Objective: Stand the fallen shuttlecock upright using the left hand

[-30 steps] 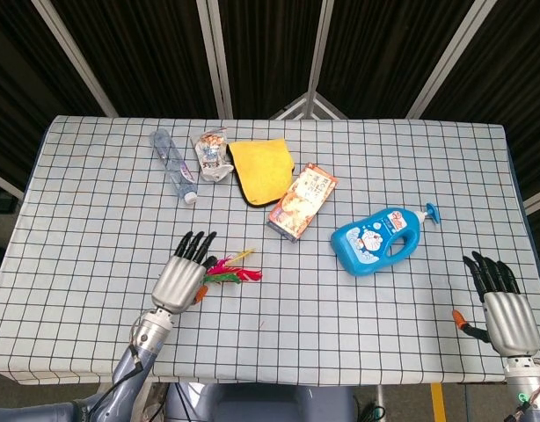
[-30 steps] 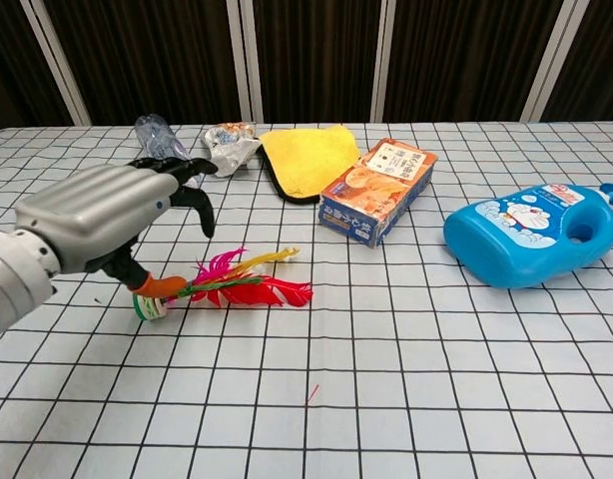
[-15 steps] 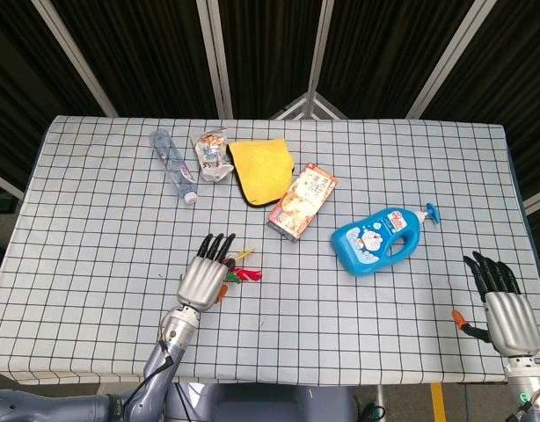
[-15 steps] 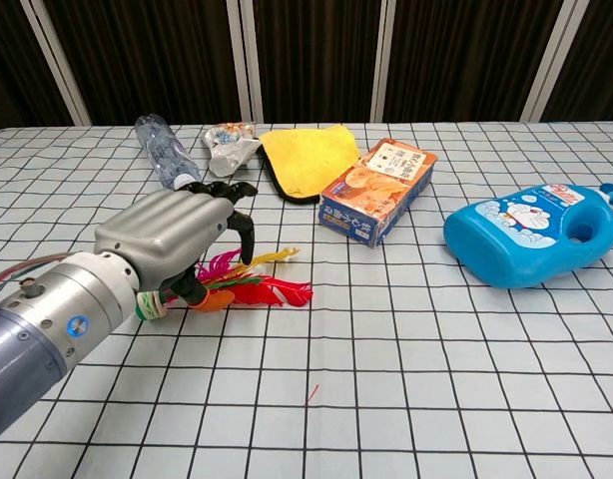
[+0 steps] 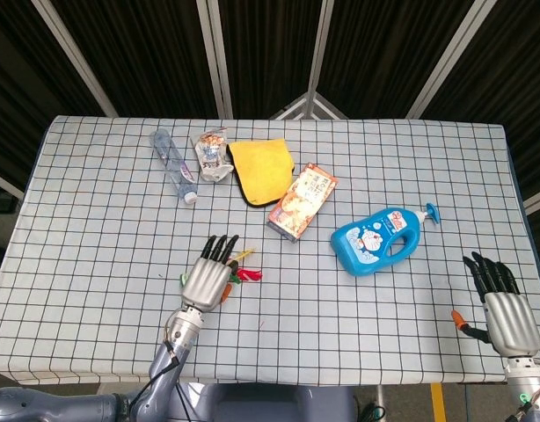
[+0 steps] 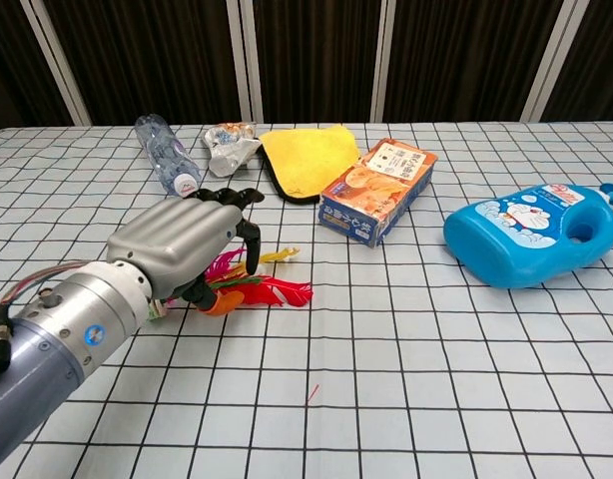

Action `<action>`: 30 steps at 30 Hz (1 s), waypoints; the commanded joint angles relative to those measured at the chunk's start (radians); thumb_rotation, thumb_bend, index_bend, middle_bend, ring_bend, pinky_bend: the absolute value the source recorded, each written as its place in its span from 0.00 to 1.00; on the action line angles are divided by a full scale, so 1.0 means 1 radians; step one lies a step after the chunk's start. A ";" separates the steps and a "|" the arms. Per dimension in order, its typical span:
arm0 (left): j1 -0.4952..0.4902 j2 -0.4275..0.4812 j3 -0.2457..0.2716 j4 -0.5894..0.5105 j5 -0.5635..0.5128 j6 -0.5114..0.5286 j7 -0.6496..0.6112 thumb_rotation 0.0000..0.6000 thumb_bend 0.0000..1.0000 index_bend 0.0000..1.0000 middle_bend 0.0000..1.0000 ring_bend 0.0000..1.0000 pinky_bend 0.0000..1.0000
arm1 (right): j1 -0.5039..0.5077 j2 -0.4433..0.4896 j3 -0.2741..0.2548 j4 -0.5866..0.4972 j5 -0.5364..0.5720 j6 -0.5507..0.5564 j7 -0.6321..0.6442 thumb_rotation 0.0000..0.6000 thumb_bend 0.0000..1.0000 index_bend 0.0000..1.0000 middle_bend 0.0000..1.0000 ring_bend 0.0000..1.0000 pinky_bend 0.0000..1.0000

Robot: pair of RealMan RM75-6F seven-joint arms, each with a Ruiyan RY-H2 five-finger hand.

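Fingers (image 6: pixel 249 226) curled over shuttlecock (image 6: pixel 272 291) | feathers poke out right

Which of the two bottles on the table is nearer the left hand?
The clear water bottle, lying behind the left hand; the blue detergent bottle lies far right.

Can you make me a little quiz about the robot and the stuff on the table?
1. True or false: the shuttlecock is standing upright.
2. Which hand is over it: A) left hand B) right hand?
3. Fill in: the blue bottle lies on its ____.

Key: 1. False, it lies flat on the table. 2. A. 3. side.
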 commanded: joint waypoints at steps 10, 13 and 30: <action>-0.008 -0.018 0.002 0.040 -0.013 0.012 -0.008 1.00 0.53 0.53 0.01 0.00 0.00 | -0.001 0.001 0.001 0.001 0.001 0.002 0.004 1.00 0.33 0.00 0.00 0.00 0.00; -0.010 -0.016 0.000 0.043 -0.011 0.017 -0.015 1.00 0.56 0.55 0.02 0.00 0.00 | -0.001 0.000 0.001 0.002 0.001 0.003 0.005 1.00 0.33 0.00 0.00 0.00 0.00; 0.003 0.030 0.005 -0.014 0.006 0.053 -0.051 1.00 0.65 0.58 0.03 0.00 0.00 | -0.002 0.000 0.002 0.004 0.002 0.005 0.000 1.00 0.33 0.00 0.00 0.00 0.00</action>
